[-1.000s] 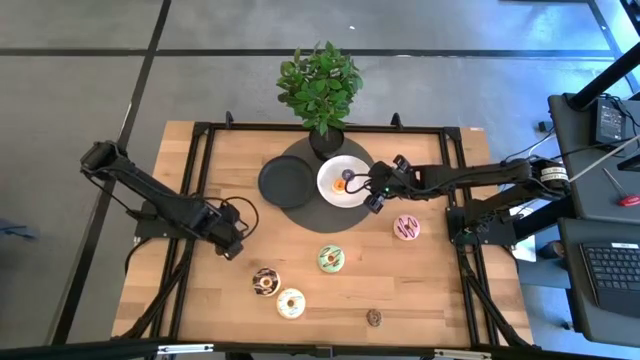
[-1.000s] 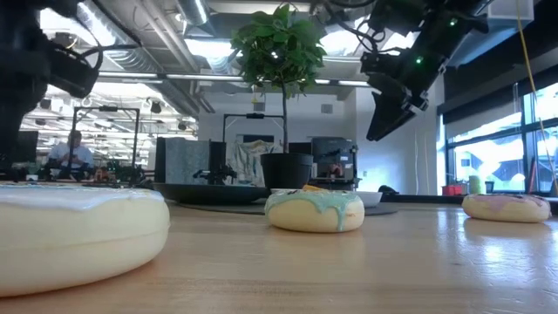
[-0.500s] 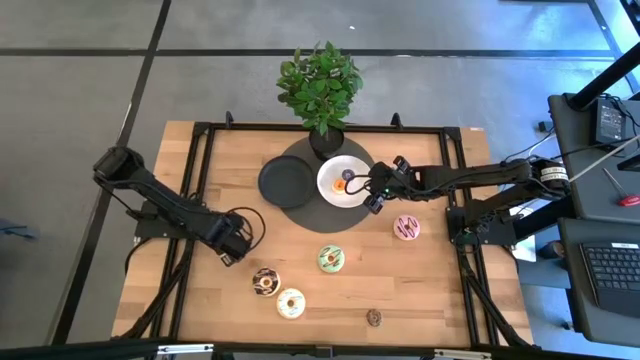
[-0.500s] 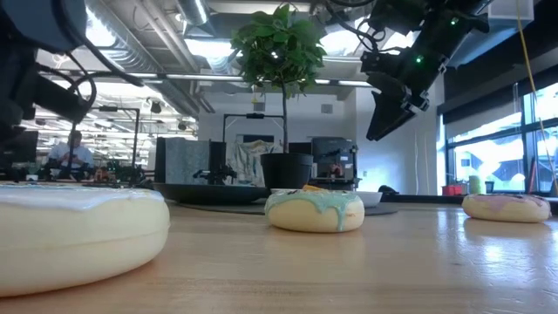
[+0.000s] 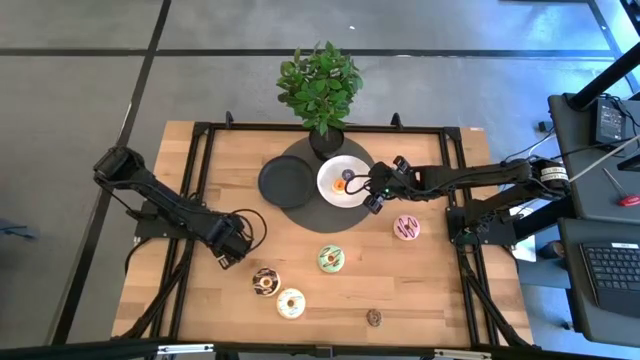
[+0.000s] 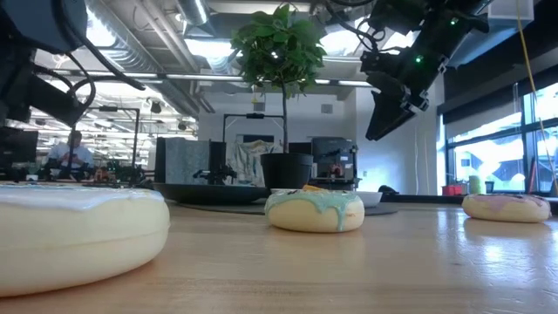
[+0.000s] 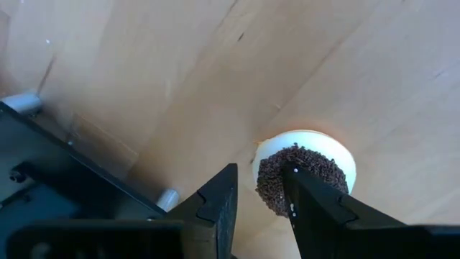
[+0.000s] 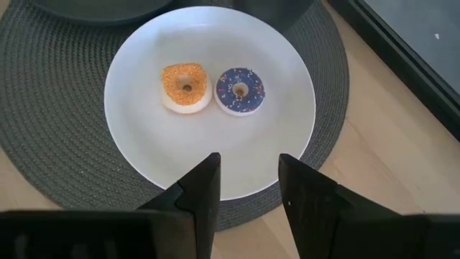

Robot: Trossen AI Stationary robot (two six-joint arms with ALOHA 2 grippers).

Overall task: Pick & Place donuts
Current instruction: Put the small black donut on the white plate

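Note:
Four donuts lie flat on the wooden table: chocolate brown point(image 5: 266, 281), cream-white point(image 5: 291, 303), green point(image 5: 331, 259) and pink point(image 5: 407, 228); a tiny brown one point(image 5: 374, 318) sits near the front edge. A small orange donut point(image 8: 186, 87) and a blue one point(image 8: 240, 91) lie on the white plate point(image 8: 144, 155). My left gripper point(image 5: 231, 251) is open, just left of the chocolate donut point(image 7: 305, 176), and a small brown-sprinkled one shows at its fingertips. My right gripper point(image 8: 248, 180) is open and hovers above the white plate's right rim point(image 5: 362, 192), well above the table in the low view point(image 6: 390, 103).
A black plate point(image 5: 285, 182) and the white plate share a dark round mat point(image 5: 312, 212). A potted plant point(image 5: 321, 88) stands at the far edge behind them. Black frame rails point(image 5: 196, 190) run along the table's sides. Bare wood lies left of the donuts.
My left arm has swung a little toward the table's right and near side, bringing its gripper closer to the chocolate donut. The right arm and all donuts have stayed put.

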